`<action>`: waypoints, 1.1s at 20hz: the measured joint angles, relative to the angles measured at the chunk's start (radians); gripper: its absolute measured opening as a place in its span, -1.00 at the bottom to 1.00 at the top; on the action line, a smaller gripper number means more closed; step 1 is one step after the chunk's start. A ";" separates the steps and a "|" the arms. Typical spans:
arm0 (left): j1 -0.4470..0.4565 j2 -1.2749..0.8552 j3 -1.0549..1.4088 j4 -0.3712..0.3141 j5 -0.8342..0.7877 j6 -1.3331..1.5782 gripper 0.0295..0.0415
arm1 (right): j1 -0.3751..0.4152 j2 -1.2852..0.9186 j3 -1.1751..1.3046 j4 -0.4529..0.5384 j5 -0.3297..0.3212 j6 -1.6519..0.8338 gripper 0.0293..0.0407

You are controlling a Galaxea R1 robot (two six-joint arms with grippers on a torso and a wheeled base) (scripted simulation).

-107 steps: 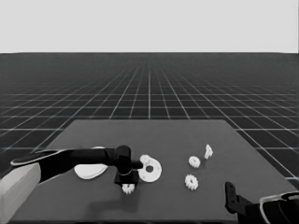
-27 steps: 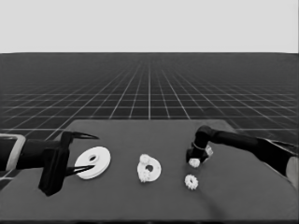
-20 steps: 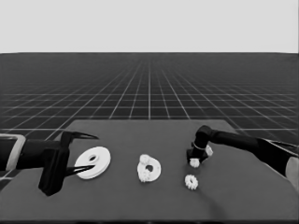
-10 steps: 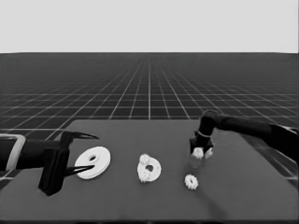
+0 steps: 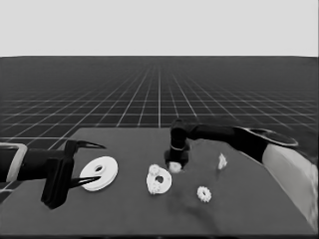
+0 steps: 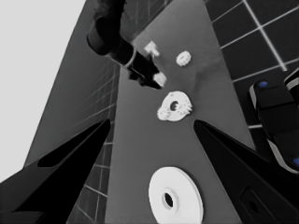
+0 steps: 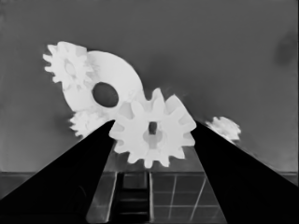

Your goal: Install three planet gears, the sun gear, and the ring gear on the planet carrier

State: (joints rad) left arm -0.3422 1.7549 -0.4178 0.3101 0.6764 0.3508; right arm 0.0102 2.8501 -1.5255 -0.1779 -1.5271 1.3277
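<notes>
My right gripper is shut on a small toothed planet gear and holds it just beside the smaller round part, at its far right. In the right wrist view the held gear overlaps that part's rim. Two gears sit on the smaller round part. Another gear lies loose on the table to the right. The larger round part lies at the left, under the fingers of my waiting left gripper, which is open and holds nothing.
A thin white piece stands to the right of the right gripper. The right arm reaches in across the table's right half. Dark machinery with blue lights shows past the table's edge in the left wrist view.
The right gripper lifted a gear from the table's right side and carried it left to the smaller round part. The left arm, earlier at that part, is back at the left end.
</notes>
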 joint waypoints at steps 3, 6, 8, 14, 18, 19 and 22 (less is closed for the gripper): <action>0.000 0.000 0.000 0.000 0.000 0.000 0.49 | -0.001 0.062 -0.049 0.000 -0.003 0.012 -0.66; 0.000 0.000 0.000 0.000 0.000 0.000 0.49 | -0.001 0.073 -0.060 -0.001 -0.003 0.014 -0.66; 0.000 0.000 0.000 0.000 0.000 0.000 0.49 | -0.103 0.090 -0.118 -0.098 0.029 -0.020 -0.66; 0.000 0.000 0.000 0.000 0.000 0.000 0.49 | -0.152 0.104 -0.164 -0.143 0.053 -0.045 -0.66; 0.000 0.000 0.000 0.000 0.000 0.000 0.49 | -0.154 0.105 -0.166 -0.144 0.054 -0.046 0.38; 0.000 0.000 0.000 0.000 0.000 0.000 0.49 | -0.154 0.105 -0.166 -0.144 0.054 -0.046 0.54; 0.000 0.000 0.000 0.000 0.000 0.000 0.49 | -0.154 0.105 -0.166 -0.144 0.054 -0.046 0.61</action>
State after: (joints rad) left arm -0.3422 1.7549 -0.4178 0.3101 0.6764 0.3508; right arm -0.1442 2.9548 -1.6917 -0.3223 -1.4734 1.2812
